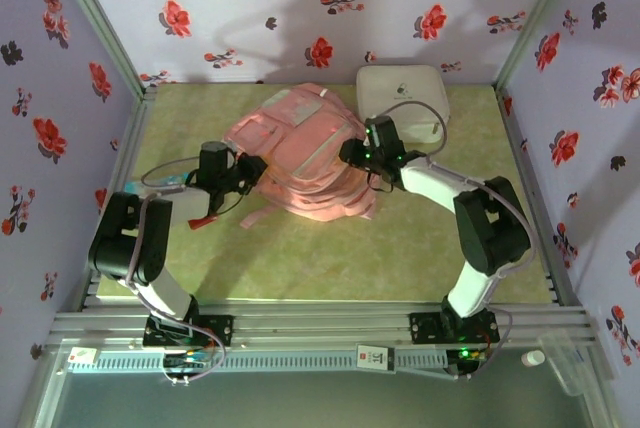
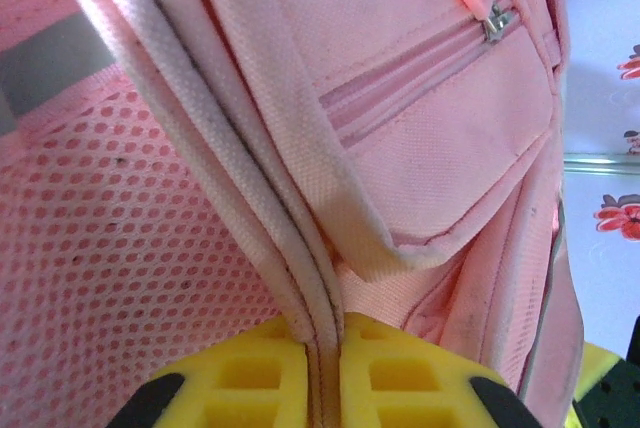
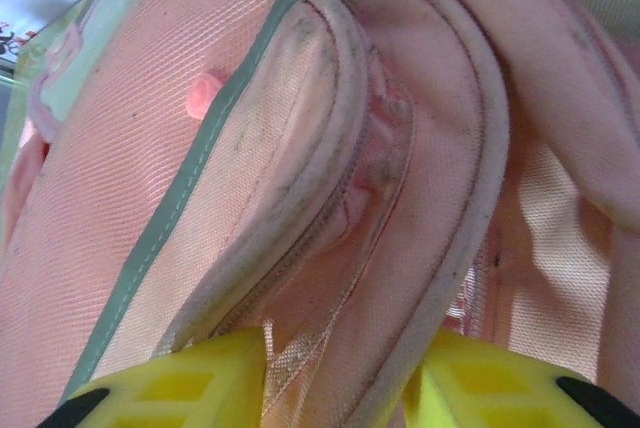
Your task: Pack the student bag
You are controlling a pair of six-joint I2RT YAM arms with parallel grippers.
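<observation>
The pink student bag [image 1: 300, 153] lies on the green mat in the middle of the top view. At its left side, my left gripper [image 1: 255, 170] has its yellow fingers [image 2: 250, 378] shut on a piped seam of the student bag [image 2: 420, 178], beside a mesh panel and below a zipped pocket. At the bag's right side, my right gripper [image 1: 352, 153] is open around a thick fold of the student bag [image 3: 330, 248] next to a zip. The fabric fills the gap between its yellow fingers [image 3: 200, 383].
A white rounded-square hard case [image 1: 402, 93] sits behind the right gripper at the back of the mat. A small red-tipped item [image 1: 203, 219] lies by the left arm. Flowered walls enclose three sides. Green mat [image 1: 330, 258] lies open in front of the bag.
</observation>
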